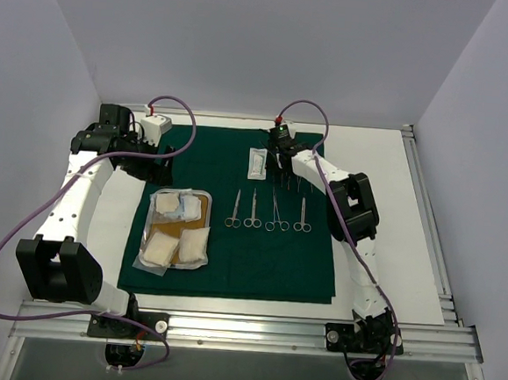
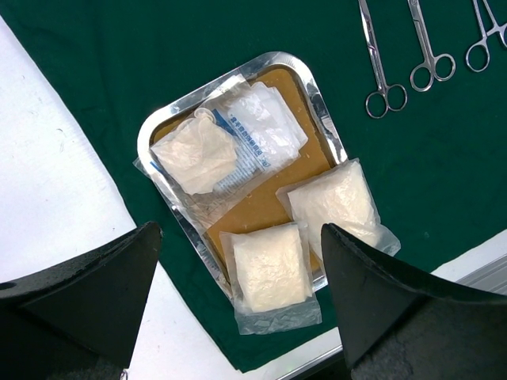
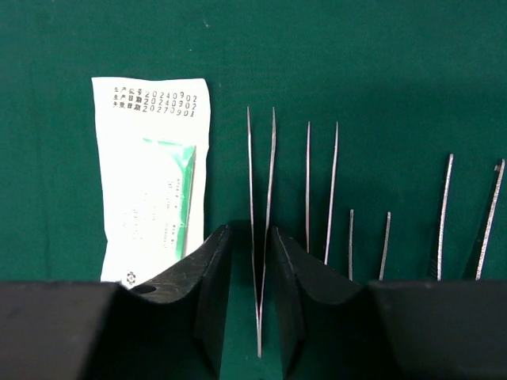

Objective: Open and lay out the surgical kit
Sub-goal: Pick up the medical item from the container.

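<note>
The surgical kit lies spread on a dark green drape. A steel tray with a tan liner holds a glove packet and two gauze packets that overhang its near rim. Scissors and forceps lie in a row mid-drape. My left gripper hangs open above the tray, holding nothing. My right gripper is low at the drape's far edge, its jaws open and straddling a thin pair of tweezers with a small gap on each side.
A white printed packet lies just left of the straddled tweezers. More tweezers lie parallel to the right. White tabletop borders the drape, with a metal rail along the near edge.
</note>
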You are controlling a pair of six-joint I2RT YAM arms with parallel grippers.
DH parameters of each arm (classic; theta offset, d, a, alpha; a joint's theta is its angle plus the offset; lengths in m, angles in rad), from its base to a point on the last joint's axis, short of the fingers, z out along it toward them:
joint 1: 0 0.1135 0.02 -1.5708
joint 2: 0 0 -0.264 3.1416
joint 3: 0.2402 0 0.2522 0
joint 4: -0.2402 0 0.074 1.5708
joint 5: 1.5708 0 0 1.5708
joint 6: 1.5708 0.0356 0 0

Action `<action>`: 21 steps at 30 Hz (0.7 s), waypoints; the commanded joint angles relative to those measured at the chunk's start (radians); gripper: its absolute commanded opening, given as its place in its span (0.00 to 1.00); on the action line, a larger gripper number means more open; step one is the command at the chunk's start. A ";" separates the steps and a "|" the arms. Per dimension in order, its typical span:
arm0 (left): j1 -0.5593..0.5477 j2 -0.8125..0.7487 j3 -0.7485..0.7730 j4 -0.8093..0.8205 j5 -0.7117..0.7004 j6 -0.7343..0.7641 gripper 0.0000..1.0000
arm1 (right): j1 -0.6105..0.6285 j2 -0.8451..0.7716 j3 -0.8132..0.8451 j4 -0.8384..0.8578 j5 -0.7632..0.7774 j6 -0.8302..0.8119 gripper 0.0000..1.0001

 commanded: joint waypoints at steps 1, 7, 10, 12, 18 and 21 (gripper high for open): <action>0.009 0.001 0.024 -0.013 0.032 0.017 0.91 | 0.007 -0.052 -0.007 -0.040 0.009 0.006 0.24; 0.009 -0.005 0.020 -0.011 0.030 0.020 0.91 | 0.029 -0.089 0.045 -0.094 0.035 -0.008 0.31; 0.009 -0.012 0.006 -0.008 0.021 0.025 0.91 | 0.064 -0.143 0.071 -0.129 0.102 -0.022 0.37; 0.011 -0.019 -0.018 -0.002 0.012 0.028 0.91 | 0.105 -0.187 0.083 -0.161 0.144 -0.033 0.40; 0.084 -0.001 -0.103 0.058 -0.039 0.034 0.91 | 0.236 -0.322 -0.090 0.038 0.005 -0.085 0.57; 0.133 0.044 -0.112 0.066 -0.024 0.031 0.91 | 0.309 -0.319 -0.104 0.084 -0.037 -0.112 0.60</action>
